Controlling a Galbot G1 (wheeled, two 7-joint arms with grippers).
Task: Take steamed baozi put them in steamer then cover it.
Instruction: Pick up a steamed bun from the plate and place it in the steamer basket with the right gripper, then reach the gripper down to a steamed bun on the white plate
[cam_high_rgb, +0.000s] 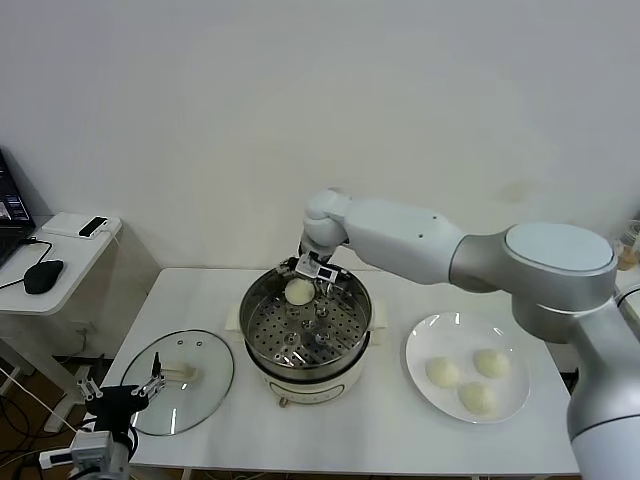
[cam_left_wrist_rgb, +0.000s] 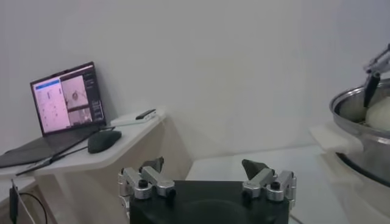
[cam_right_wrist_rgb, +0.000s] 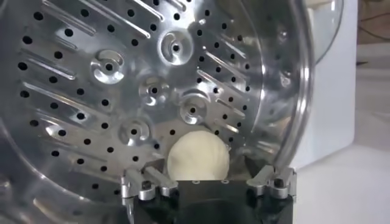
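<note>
The steel steamer (cam_high_rgb: 252, 312) stands mid-table on its cream base. One baozi (cam_high_rgb: 299, 291) lies on the perforated tray (cam_right_wrist_rgb: 122, 91) near the far wall. My right gripper (cam_high_rgb: 308, 279) hangs just over that baozi (cam_right_wrist_rgb: 198, 157), open, its fingers spread wide to either side and clear of it. Three more baozi (cam_high_rgb: 443, 372) (cam_high_rgb: 491, 362) (cam_high_rgb: 477, 397) sit on the white plate (cam_high_rgb: 420, 345) to the right. The glass cover (cam_high_rgb: 205, 395) lies flat left of the steamer. My left gripper (cam_high_rgb: 152, 385) waits open and empty at the cover's near-left edge.
A low side table at the far left carries a laptop (cam_left_wrist_rgb: 64, 100), a black mouse (cam_high_rgb: 43, 275) and a phone (cam_high_rgb: 93, 227). The white wall runs close behind the work table. The steamer's rim (cam_left_wrist_rgb: 359, 100) shows to the side of the left gripper (cam_left_wrist_rgb: 204, 165).
</note>
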